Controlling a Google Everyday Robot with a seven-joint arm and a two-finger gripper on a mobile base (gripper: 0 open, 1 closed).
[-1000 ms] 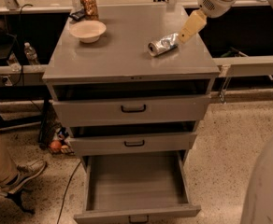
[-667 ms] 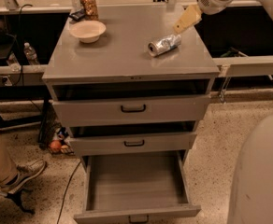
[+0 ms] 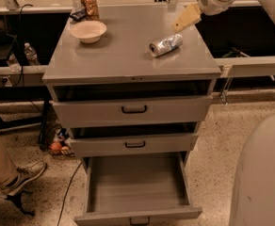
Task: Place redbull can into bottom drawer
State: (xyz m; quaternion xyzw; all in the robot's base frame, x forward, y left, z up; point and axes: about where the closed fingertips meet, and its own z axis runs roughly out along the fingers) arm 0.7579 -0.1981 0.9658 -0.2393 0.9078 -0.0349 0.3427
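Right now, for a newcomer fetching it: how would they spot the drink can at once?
Find the grey metal three-drawer cabinet; on its top, right of centre, a slim shiny silver can with blue patches lies on its side. The tan gripper hangs just beyond it. Unlike the tan bowl and brownish jar at the left rear, it is metallic and lying down.

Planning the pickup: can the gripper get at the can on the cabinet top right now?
Probably yes. The gripper hovers just beyond the can, which lies on its side in the open; the bowl sits far off.
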